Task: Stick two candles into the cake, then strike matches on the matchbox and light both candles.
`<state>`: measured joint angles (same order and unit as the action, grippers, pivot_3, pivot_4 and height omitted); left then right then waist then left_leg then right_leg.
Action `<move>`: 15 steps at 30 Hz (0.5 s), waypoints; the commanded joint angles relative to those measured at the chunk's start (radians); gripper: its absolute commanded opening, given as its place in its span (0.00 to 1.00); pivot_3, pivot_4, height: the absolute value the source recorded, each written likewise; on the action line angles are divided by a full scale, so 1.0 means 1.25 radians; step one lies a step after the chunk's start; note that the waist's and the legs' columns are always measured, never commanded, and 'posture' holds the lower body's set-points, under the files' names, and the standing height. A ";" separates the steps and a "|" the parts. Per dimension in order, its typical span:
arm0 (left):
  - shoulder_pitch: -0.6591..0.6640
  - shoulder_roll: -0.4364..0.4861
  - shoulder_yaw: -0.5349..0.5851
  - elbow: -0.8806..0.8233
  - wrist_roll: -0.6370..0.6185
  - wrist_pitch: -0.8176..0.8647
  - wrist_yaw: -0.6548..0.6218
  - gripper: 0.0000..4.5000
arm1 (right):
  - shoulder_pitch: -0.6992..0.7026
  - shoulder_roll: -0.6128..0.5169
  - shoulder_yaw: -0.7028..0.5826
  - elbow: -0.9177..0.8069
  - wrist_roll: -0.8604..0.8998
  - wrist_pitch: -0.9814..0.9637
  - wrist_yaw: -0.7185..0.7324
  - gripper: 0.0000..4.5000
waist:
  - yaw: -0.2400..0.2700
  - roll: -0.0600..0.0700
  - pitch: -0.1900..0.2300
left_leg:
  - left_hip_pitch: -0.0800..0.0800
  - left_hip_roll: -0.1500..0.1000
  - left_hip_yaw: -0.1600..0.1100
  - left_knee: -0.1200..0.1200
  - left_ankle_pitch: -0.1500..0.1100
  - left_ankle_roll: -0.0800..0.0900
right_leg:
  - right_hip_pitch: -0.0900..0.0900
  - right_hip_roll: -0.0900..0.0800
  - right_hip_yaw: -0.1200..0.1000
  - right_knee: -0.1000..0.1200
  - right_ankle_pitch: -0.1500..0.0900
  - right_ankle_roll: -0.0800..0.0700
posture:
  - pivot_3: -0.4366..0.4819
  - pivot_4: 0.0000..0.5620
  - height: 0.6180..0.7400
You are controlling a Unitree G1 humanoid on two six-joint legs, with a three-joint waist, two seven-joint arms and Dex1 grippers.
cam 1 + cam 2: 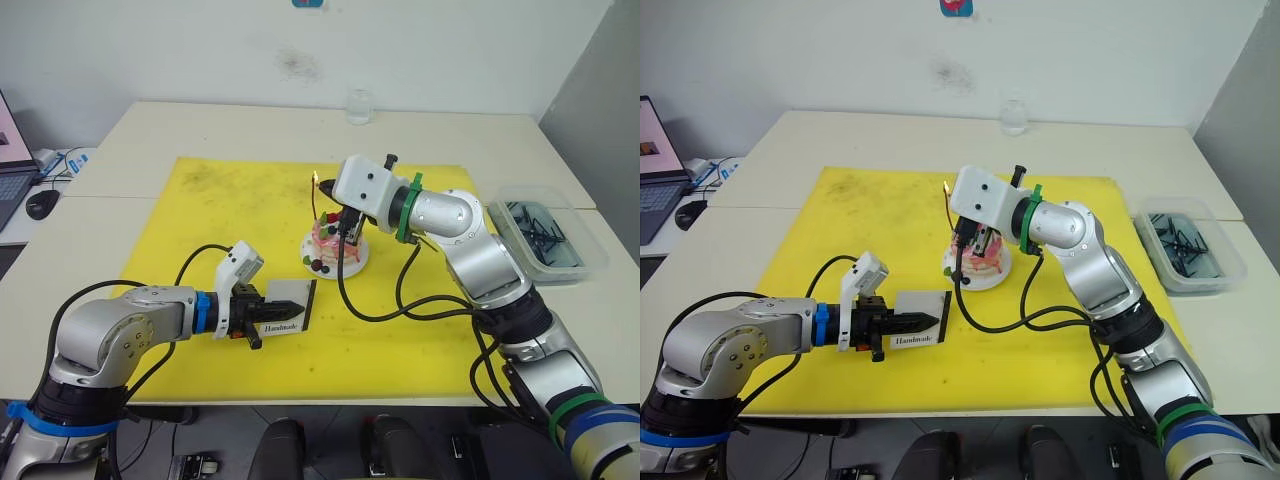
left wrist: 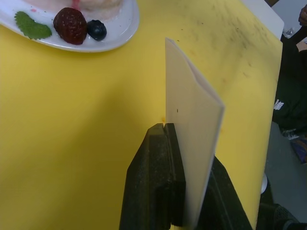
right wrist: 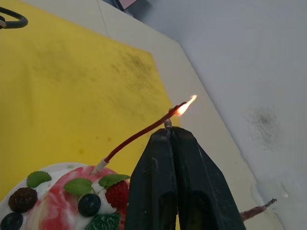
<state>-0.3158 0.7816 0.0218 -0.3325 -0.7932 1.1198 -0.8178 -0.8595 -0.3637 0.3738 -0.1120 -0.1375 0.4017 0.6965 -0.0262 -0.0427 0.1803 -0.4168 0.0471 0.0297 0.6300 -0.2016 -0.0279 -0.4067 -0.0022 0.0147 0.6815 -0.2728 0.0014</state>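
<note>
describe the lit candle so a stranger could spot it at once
On the yellow mat stands a small round pink cake on a white plate. A thin dark-red wiry candle rises slanting from its top, a small flame at its tip.

Left end effector (image 1: 262, 320) grips matchbox (image 1: 287, 308) near cake (image 1: 327, 240)

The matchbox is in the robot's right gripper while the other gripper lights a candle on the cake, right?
Not quite. The matchbox is in the left gripper, as the left eye view shows. The right gripper is the one at the cake; in the right wrist view its shut fingers hold a match beside the burning tip of the candle.
</note>
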 commanded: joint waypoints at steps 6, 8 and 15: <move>-0.010 -0.001 -0.004 -0.007 0.006 -0.018 -0.007 0.00 | -0.013 -0.004 -0.023 -0.039 0.002 0.007 0.004 0.00 | 0.000 0.000 0.000 | 0.000 0.000 0.000 0.000 0.000 0.000 | 0.000 0.000 0.000 0.000 0.000 0.000 | 0.48 0.27 1.00; -0.009 -0.002 -0.005 -0.007 0.006 -0.019 -0.007 0.00 | -0.015 -0.002 -0.022 -0.039 0.003 0.007 0.005 0.00 | 0.000 0.000 0.000 | 0.000 0.000 0.000 0.000 0.000 0.000 | 0.000 0.000 0.000 0.000 0.000 0.000 | 0.48 0.27 1.00; -0.010 -0.002 -0.007 -0.005 0.005 -0.020 -0.007 0.00 | -0.017 0.000 -0.021 -0.039 0.004 0.006 0.005 0.00 | 0.000 0.000 0.000 | 0.000 0.000 0.000 0.000 0.000 0.000 | 0.000 0.000 0.000 0.000 0.000 0.000 | 0.48 0.27 1.00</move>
<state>-0.3161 0.7815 0.0078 -0.3258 -0.7865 1.1081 -0.8188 -0.8597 -0.3660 0.3737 -0.1143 -0.1362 0.4096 0.6993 -0.0264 -0.0427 0.1804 -0.4168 0.0471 0.0298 0.6299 -0.2017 -0.0279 -0.4068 -0.0022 0.0147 0.6814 -0.2729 0.0016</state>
